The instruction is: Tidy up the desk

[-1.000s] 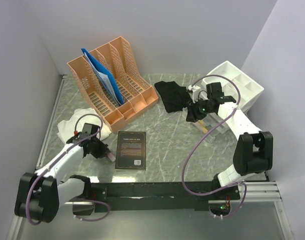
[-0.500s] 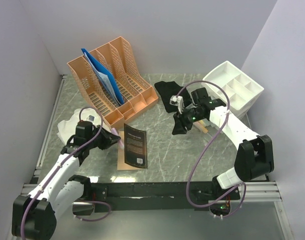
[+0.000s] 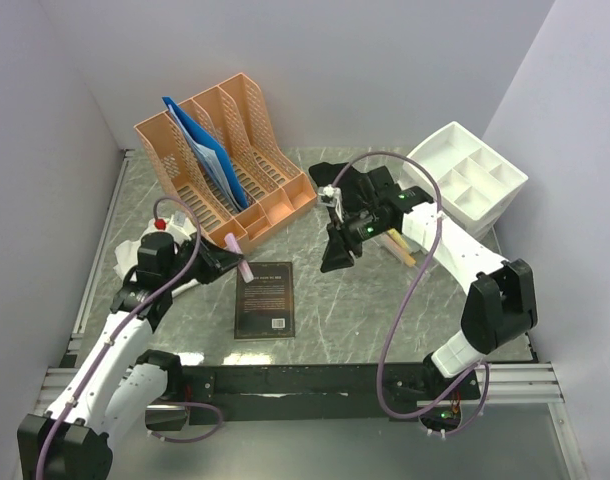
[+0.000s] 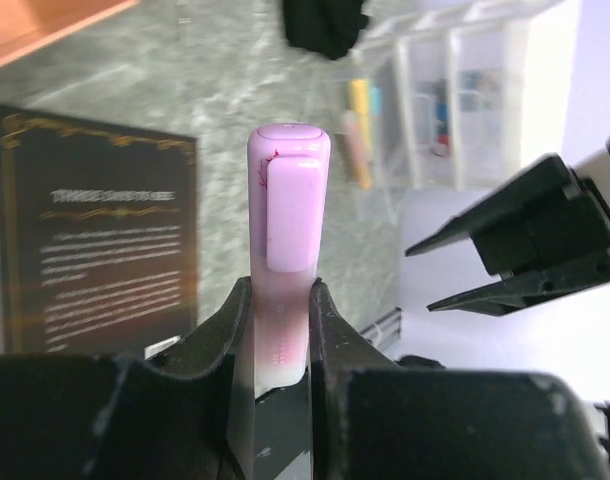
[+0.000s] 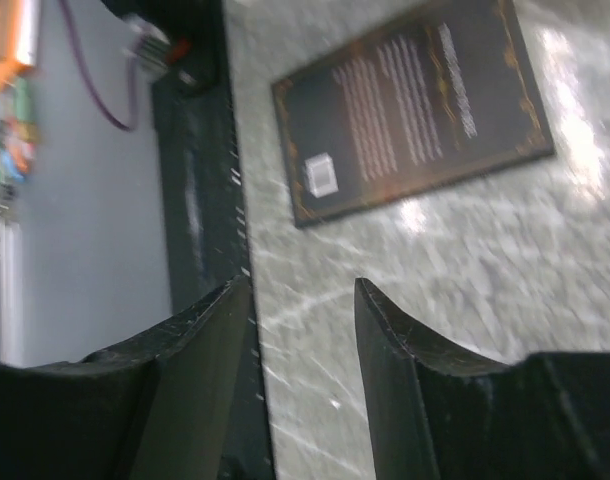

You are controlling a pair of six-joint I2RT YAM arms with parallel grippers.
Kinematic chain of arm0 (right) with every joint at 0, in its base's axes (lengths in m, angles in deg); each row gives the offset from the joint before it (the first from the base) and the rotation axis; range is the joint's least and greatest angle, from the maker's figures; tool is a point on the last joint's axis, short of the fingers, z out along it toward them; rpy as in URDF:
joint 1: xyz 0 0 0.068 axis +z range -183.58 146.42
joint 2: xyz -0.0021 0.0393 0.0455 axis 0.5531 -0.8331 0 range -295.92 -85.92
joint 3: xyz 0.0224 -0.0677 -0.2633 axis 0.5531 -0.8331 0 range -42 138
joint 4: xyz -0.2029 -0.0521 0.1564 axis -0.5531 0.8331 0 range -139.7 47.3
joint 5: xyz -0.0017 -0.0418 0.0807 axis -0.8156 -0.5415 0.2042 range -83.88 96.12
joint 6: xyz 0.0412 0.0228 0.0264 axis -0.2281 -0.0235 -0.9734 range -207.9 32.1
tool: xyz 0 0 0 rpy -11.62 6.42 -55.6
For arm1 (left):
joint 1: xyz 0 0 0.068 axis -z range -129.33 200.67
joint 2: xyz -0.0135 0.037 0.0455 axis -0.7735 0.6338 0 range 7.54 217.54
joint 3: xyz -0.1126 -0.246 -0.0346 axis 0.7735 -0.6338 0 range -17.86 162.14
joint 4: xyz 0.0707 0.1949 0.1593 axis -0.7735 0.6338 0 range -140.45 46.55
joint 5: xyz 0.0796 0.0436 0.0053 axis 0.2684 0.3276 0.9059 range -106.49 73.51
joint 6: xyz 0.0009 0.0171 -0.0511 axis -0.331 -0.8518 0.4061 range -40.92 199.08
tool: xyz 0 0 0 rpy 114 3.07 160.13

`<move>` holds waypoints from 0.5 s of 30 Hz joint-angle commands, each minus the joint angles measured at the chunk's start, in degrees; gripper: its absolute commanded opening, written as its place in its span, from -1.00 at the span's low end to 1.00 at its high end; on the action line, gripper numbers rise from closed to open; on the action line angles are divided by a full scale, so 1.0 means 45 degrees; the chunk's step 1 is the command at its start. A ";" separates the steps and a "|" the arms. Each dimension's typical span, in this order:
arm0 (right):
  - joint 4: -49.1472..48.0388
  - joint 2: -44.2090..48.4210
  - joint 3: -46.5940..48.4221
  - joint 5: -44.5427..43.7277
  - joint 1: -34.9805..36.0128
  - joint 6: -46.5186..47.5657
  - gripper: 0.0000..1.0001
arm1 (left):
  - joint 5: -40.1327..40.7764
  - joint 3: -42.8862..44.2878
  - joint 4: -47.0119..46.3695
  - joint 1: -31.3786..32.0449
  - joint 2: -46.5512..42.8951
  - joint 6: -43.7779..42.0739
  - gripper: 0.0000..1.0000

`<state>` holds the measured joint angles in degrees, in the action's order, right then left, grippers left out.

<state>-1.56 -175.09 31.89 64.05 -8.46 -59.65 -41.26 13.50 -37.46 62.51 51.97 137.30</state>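
Note:
The desk (image 3: 315, 300) is grey-green marble with a black rail (image 3: 315, 380) along its near edge. My left gripper (image 3: 225, 262) is shut on a pink highlighter (image 3: 241, 267), held above the desk just left of a dark book (image 3: 265, 300). In the left wrist view the highlighter (image 4: 288, 230) stands up between the fingers of that gripper (image 4: 281, 295). My right gripper (image 3: 337, 256) hovers open over the middle of the desk, right of the book, with nothing in it. The right wrist view has this gripper (image 5: 300, 290) over bare marble (image 5: 435, 280), the book (image 5: 415, 110) beyond.
An orange file rack (image 3: 235, 165) with a blue folder (image 3: 207, 150) stands at the back left. A black cloth (image 3: 337, 180) lies at the back middle, a white compartment tray (image 3: 470, 175) at the back right. A white cloth (image 3: 133, 255) is at the left.
My left arm lifted the pink highlighter off the desk and carried it back and right. My right arm swung left from the tray side to the desk's middle, jaws slightly wider.

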 commanded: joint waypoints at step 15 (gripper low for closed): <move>-0.7222 0.0048 0.1452 -0.1598 0.0178 -1.2052 0.31 | -0.0218 0.2210 -0.4936 0.3521 0.3795 0.0422 -0.98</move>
<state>-25.37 -177.34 38.29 65.89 -7.82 -98.68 -44.13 19.01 -51.56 75.29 64.88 138.78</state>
